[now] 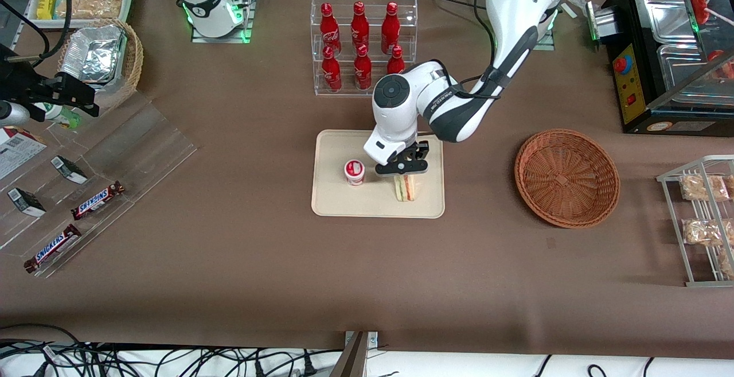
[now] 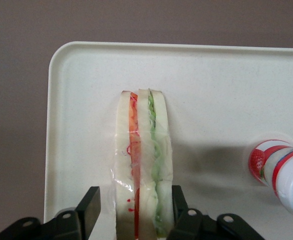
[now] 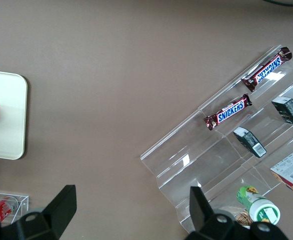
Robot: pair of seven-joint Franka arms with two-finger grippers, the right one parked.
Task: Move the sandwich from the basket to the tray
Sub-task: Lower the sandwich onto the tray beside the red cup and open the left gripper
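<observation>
A: Standing on edge on the tray (image 1: 332,199), the sandwich (image 1: 405,187) is sitting between the tool's (image 2: 131,212) spread fingers, one touching.

B: It is risking a topple toward the cup (image 1: 355,171) if that finger is dragging the wrap upward.

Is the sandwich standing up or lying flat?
Standing up on its edge. The sandwich sits on the tray with its filling stripes showing, and the gripper is open around it, one finger touching.
</observation>
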